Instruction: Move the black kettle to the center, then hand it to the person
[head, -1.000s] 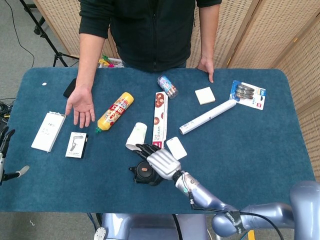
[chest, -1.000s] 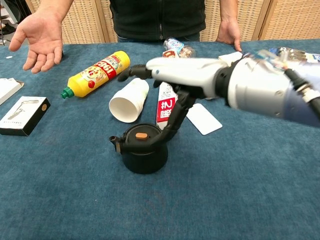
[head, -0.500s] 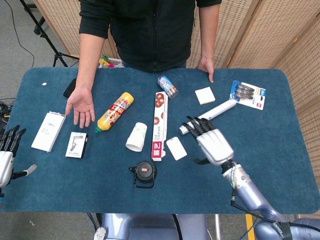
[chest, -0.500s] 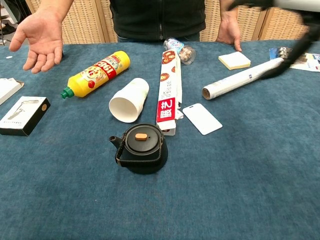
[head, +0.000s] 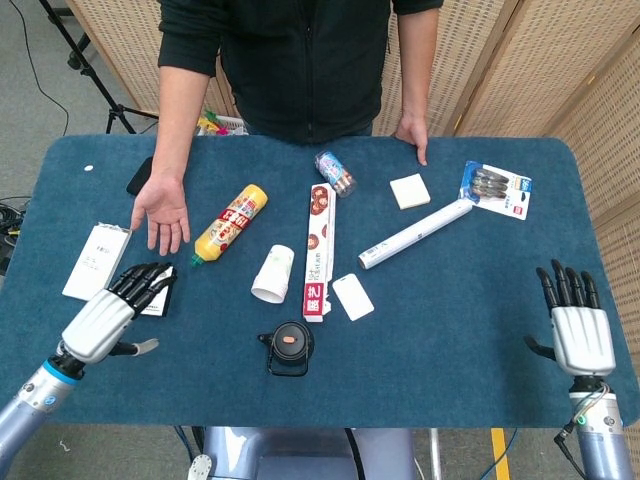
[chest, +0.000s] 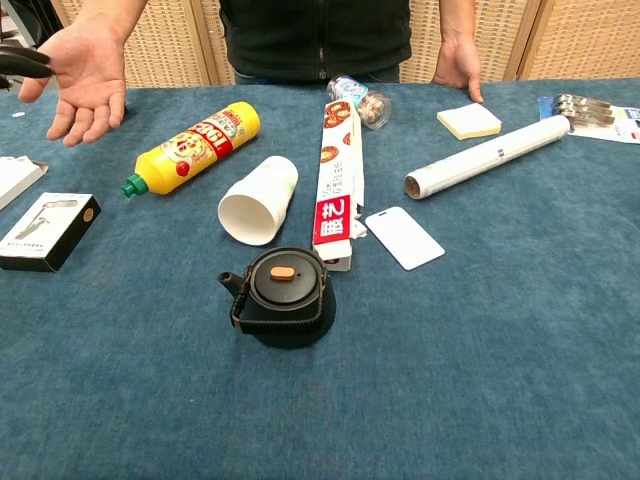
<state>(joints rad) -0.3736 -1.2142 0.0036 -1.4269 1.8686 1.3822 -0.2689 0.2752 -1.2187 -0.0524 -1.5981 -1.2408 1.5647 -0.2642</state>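
Black kettle (head: 288, 347) upright on blue table (head: 480, 330), near front edge at centre, lid on, handle folded down against the near side; untouched by either hand; in chest view, spout toward 9 o'clock. Left hand (head: 108, 312) low at kettle's 9 o'clock, well apart, fingers (head: 147, 282) extended and spread, tips over a small black box (head: 153, 290), grasping nothing. Right hand (head: 573, 322) far at kettle's 3 o'clock by table's right edge, fingers straight and apart, pointing to 12, likewise released and empty. Person's open palm (head: 165, 215) held out at kettle's 11 o'clock, beyond the left hand; other palm (head: 412, 132) resting on far table edge. Between kettle and person: white paper cup (head: 273, 273) on its side at 12, just beside a long red-and-white carton (head: 319, 250); yellow bottle (head: 231, 222) lying at 11; white card (head: 352, 296) at 1; foil roll (head: 415, 233) at 2, w/ sticky-note pad (head: 409, 190) beyond.
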